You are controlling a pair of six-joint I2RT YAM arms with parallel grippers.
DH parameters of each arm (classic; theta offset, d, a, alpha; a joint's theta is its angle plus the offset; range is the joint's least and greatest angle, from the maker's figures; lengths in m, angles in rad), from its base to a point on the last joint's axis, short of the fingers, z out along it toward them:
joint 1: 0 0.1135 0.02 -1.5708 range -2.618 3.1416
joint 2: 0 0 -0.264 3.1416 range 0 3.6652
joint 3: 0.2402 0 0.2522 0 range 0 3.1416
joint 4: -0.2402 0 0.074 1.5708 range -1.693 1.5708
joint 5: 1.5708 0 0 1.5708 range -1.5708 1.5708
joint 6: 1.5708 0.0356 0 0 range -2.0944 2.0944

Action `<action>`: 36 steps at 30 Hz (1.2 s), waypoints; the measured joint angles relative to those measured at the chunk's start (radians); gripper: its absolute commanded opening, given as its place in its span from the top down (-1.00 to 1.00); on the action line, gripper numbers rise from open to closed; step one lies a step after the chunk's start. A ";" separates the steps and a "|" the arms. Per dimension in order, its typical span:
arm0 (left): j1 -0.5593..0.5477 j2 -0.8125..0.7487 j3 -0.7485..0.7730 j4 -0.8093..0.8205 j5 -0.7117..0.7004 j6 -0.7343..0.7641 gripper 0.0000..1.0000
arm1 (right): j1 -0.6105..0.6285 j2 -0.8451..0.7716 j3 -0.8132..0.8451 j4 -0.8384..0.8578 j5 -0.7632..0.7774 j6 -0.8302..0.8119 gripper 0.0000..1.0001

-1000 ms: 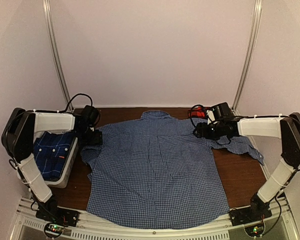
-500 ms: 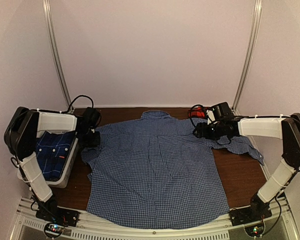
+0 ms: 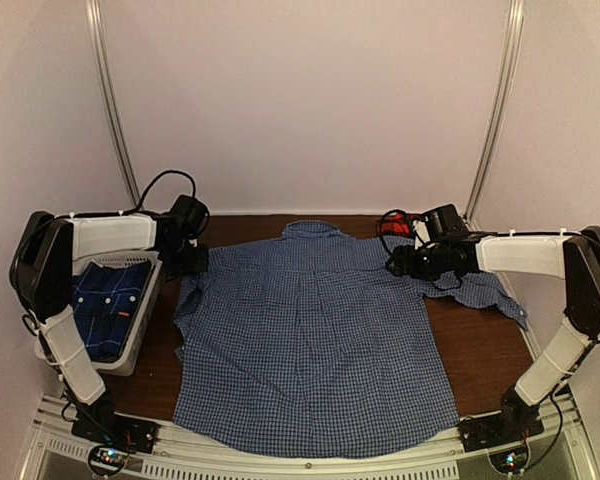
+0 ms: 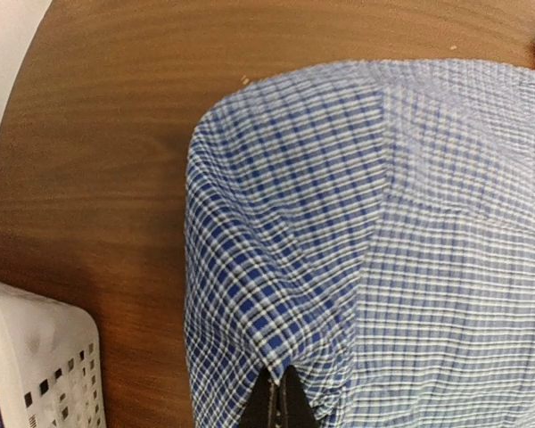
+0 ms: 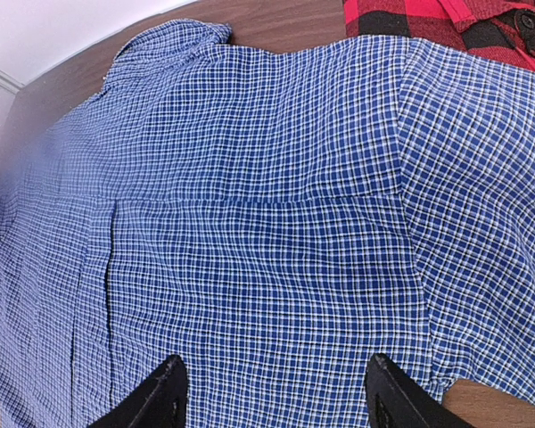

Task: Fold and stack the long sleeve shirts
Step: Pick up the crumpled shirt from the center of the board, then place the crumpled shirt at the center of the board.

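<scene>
Your left claw (image 3: 192, 262) has gone from apart to clamped on the gingham shirt (image 3: 315, 330) within the last second. The left wrist view shows its tips pressed together on a pinch of cloth at the left shoulder edge. That edge has drawn in slightly toward the body and puckers at the tips.

The shirt lies back-up on the worktop (image 3: 480, 350), with its collar at the far side and its hem at the near edge. It is not yet folded.

Your right claw (image 3: 400, 263) has not changed. Its jaws are apart above the right shoulder and grip nothing.

The red plaid shirt (image 3: 397, 226) lies at the far right, just beyond that shoulder. The dark blue shirt (image 3: 105, 305) sits in the basket (image 3: 140, 340) at the left.

Judgement: the left side is secured for the first fold. The right side still needs a grip.
</scene>
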 measured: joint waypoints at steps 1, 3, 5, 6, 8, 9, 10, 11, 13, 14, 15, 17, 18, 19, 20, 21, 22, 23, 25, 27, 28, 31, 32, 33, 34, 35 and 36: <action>-0.011 0.000 0.022 -0.005 0.001 0.005 1.00 | 0.000 0.000 0.000 0.000 0.000 0.000 -0.39; -0.040 0.000 0.077 -0.013 0.003 0.014 1.00 | 0.000 0.000 0.000 0.000 0.000 0.000 -0.39; -0.079 0.001 0.136 -0.026 0.010 0.025 1.00 | 0.000 0.000 0.000 0.000 0.000 0.001 -0.39; -0.102 0.004 0.167 -0.029 0.017 0.030 1.00 | 0.000 0.000 0.000 0.000 0.000 0.001 -0.39; -0.157 0.022 0.234 -0.031 0.033 0.040 1.00 | 0.001 0.000 0.000 0.000 0.000 0.003 -0.39; -0.182 0.035 0.263 -0.030 0.043 0.043 1.00 | 0.003 0.000 0.000 0.000 0.000 0.004 -0.39; -0.213 0.058 0.300 -0.030 0.055 0.048 0.99 | 0.003 0.000 0.000 0.000 0.000 0.004 -0.39; -0.245 0.087 0.337 -0.027 0.069 0.051 0.90 | 0.005 0.000 0.000 0.000 0.000 0.005 -0.39; -0.303 0.153 0.405 -0.026 0.098 0.059 0.71 | 0.007 0.000 0.000 0.000 0.000 0.005 -0.39; -0.330 0.190 0.432 -0.024 0.113 0.065 0.55 | 0.007 0.000 0.000 0.000 0.000 0.005 -0.39; -0.354 0.222 0.454 -0.025 0.128 0.068 0.43 | 0.008 0.000 0.000 0.000 0.000 0.005 -0.39; -0.391 0.270 0.475 -0.027 0.160 0.074 0.26 | 0.011 0.000 0.000 0.000 0.000 0.006 -0.39; -0.407 0.293 0.478 -0.028 0.180 0.068 0.16 | 0.011 0.000 0.000 0.000 0.000 0.006 -0.39; -0.414 0.304 0.478 -0.032 0.189 0.068 0.11 | 0.012 0.000 0.000 0.000 0.000 0.006 -0.39; -0.417 0.311 0.477 -0.039 0.197 0.064 0.08 | 0.012 0.000 0.000 0.000 0.000 0.006 -0.39; -0.417 0.312 0.477 -0.047 0.201 0.061 0.04 | 0.012 0.000 0.000 0.000 0.000 0.006 -0.39; -0.413 0.311 0.477 -0.053 0.201 0.057 0.01 | 0.012 0.000 0.000 0.000 0.000 0.006 -0.39; -0.409 0.304 0.477 -0.053 0.201 0.052 -0.01 | 0.012 0.000 0.000 0.000 0.000 0.006 -0.39; -0.401 0.285 0.470 -0.051 0.199 0.040 -0.03 | 0.012 0.000 0.000 0.000 0.000 0.006 -0.39; -0.395 0.237 0.437 -0.048 0.192 0.023 -0.06 | 0.013 0.000 0.000 0.000 0.000 0.006 -0.40; -0.394 0.207 0.416 -0.047 0.185 0.013 -0.07 | 0.014 0.000 0.000 0.000 0.000 0.006 -0.40; -0.392 0.100 0.331 -0.040 0.156 -0.022 -0.07 | 0.018 0.000 0.000 0.000 0.000 0.006 -0.40; -0.392 0.058 0.295 -0.033 0.140 -0.037 -0.07 | 0.019 0.000 0.000 0.000 0.000 0.006 -0.40; -0.392 0.016 0.258 -0.031 0.121 -0.054 -0.07 | 0.021 0.000 0.000 0.000 0.000 0.006 -0.40; -0.392 -0.016 0.230 -0.032 0.105 -0.069 -0.07 | 0.023 0.000 0.000 0.000 0.000 0.006 -0.40; -0.391 -0.062 0.185 -0.032 0.080 -0.090 -0.07 | 0.025 0.000 0.000 0.000 0.000 0.005 -0.40; -0.390 -0.091 0.158 -0.038 0.063 -0.106 -0.07 | 0.028 0.000 0.000 -0.001 0.000 0.004 -0.40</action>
